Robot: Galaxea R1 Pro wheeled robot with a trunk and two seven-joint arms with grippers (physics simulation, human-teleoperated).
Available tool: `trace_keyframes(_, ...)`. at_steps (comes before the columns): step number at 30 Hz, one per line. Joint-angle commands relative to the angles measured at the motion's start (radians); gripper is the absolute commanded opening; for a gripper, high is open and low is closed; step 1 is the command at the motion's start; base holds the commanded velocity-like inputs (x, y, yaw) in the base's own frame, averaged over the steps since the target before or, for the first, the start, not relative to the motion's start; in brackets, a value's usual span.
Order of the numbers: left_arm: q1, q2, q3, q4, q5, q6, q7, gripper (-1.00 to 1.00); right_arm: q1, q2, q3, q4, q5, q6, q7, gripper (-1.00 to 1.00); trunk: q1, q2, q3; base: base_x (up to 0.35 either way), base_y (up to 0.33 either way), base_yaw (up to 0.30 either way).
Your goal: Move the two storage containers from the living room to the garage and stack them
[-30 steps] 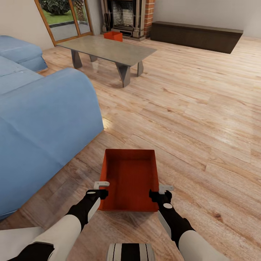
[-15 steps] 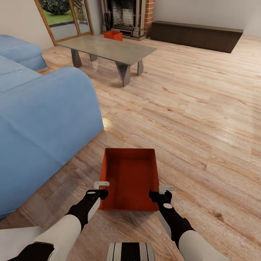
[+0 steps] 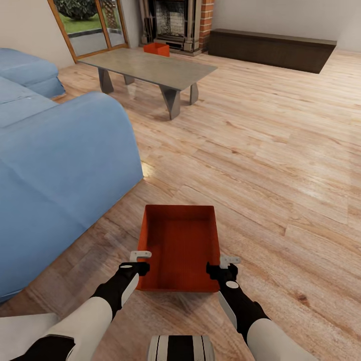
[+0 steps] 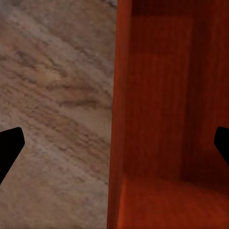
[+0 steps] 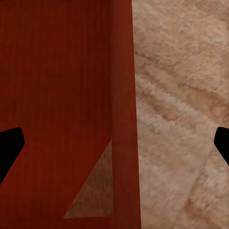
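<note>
One red-orange storage container (image 3: pixel 180 248) sits on the light wood floor of the living room, right in front of me. My left gripper (image 3: pixel 142 261) is open and straddles its left wall near the near corner; in the left wrist view that wall (image 4: pixel 121 95) stands between the black fingertips (image 4: pixel 9 143). At the container's right wall my right gripper (image 3: pixel 222 264) is open the same way, the wall (image 5: pixel 125 95) rising between its spread fingertips (image 5: pixel 9 145). The second storage container (image 3: pixel 156 49) lies far off, behind the low table by the fireplace.
A blue sofa (image 3: pixel 55 165) fills the left side, close to the container. Ahead stand the low grey table (image 3: pixel 150 67), the brick fireplace (image 3: pixel 175 22), a glass door (image 3: pixel 90 25) and a long dark cabinet (image 3: pixel 271 50). Wood floor (image 3: pixel 281 165) stretches wide on the right.
</note>
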State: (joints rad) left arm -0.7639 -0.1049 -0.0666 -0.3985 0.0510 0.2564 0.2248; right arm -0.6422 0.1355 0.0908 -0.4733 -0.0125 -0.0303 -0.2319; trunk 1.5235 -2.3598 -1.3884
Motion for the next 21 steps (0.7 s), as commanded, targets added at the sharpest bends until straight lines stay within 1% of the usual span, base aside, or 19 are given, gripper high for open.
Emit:
trace_keyframes(1, 0.000, 0.001, -0.007, -0.002, 0.006, 0.006, 0.007, 1.00, -0.001, -0.001, 0.006, 0.001, -0.001, -0.003, -0.007, 1.00, 0.000, 0.000, -0.001, 0.000, 0.000, 0.000)
trace_keyframes(17, 0.000, 0.002, -0.006, 0.000, 0.006, 0.006, 0.005, 1.00, -0.001, -0.002, 0.006, 0.001, -0.002, -0.003, -0.014, 1.00, 0.000, 0.000, -0.001, 0.000, 0.000, 0.000)
trace_keyframes(18, 0.000, 0.002, -0.006, 0.000, 0.006, 0.006, 0.005, 1.00, -0.001, -0.002, 0.006, 0.002, -0.002, -0.003, -0.014, -1.00, 0.000, 0.000, -0.001, 0.000, 0.000, 0.000)
trace_keyframes(19, 0.000, 0.002, -0.006, 0.002, 0.006, 0.007, 0.006, -1.00, -0.001, -0.002, 0.005, 0.005, -0.003, -0.002, -0.013, -1.00, 0.000, 0.000, -0.001, 0.000, 0.000, 0.000)
trace_keyframes(21, 0.000, 0.003, -0.005, 0.005, 0.007, 0.008, 0.006, -1.00, -0.001, -0.003, 0.005, 0.011, -0.005, 0.001, -0.011, -1.00, 0.000, 0.000, -0.001, 0.000, 0.000, 0.000)
